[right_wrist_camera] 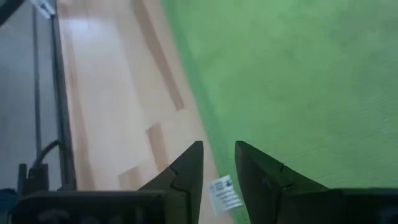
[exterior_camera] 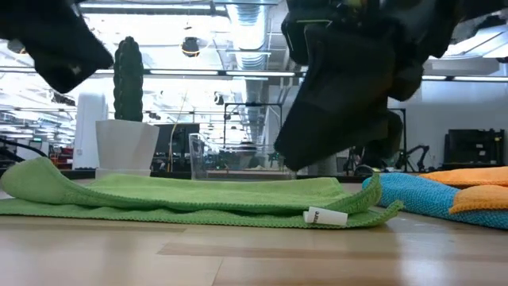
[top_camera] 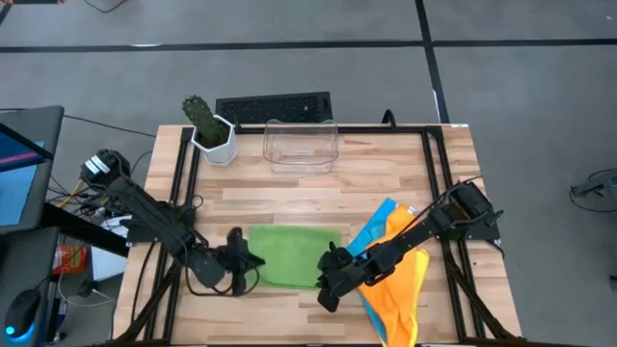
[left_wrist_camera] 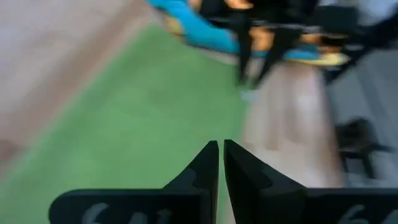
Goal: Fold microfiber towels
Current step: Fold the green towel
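Left gripper (left_wrist_camera: 220,163): jaws pressed together, almost no gap, nothing between them. It hovers high over the left edge of the folded green microfiber towel (top_camera: 292,253).

Right gripper (right_wrist_camera: 217,163): jaws slightly spread, a narrow gap, holding nothing. It hovers above the green towel's right near corner, just over a small white label (right_wrist_camera: 225,193) sticking out from the hem.

Green towel lies flat in a rectangle on the light wooden slatted table (top_camera: 318,188), centre front, between the two grippers; in the low view its left end curls up in a soft hump.

Right of it, under the right arm, a heap of three limp cloths: blue towel (top_camera: 376,228), orange towel (top_camera: 400,289), and a yellow towel (top_camera: 408,211) showing only a sliver.

Far side of table: clear plastic bin (top_camera: 301,145), and a green cactus in a white pot (top_camera: 208,128).
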